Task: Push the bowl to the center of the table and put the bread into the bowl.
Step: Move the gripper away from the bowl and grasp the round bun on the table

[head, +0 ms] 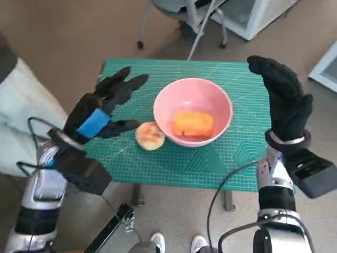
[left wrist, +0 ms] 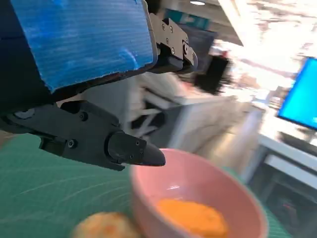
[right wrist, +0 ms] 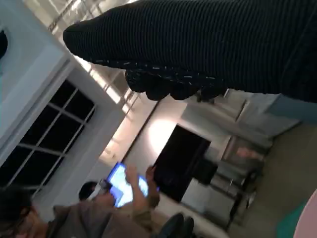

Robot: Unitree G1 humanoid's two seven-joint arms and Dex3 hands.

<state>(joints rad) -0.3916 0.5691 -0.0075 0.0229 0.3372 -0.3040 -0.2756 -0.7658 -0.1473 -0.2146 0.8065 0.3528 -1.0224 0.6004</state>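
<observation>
With the pink round bowl (head: 192, 111) at about the middle of the green cutting-mat table (head: 158, 158) and an orange bread piece (head: 193, 123) already inside, the round tan bread roll (head: 150, 136) lies on the mat touching the bowl's near-left rim. The left hand (head: 102, 113) hovers just left of the roll, fingers apart and holding nothing; lower it over the roll, grip gently, and lift clear of the rim. The right hand (head: 284, 100), spread and empty right of the bowl, could steady it.
</observation>
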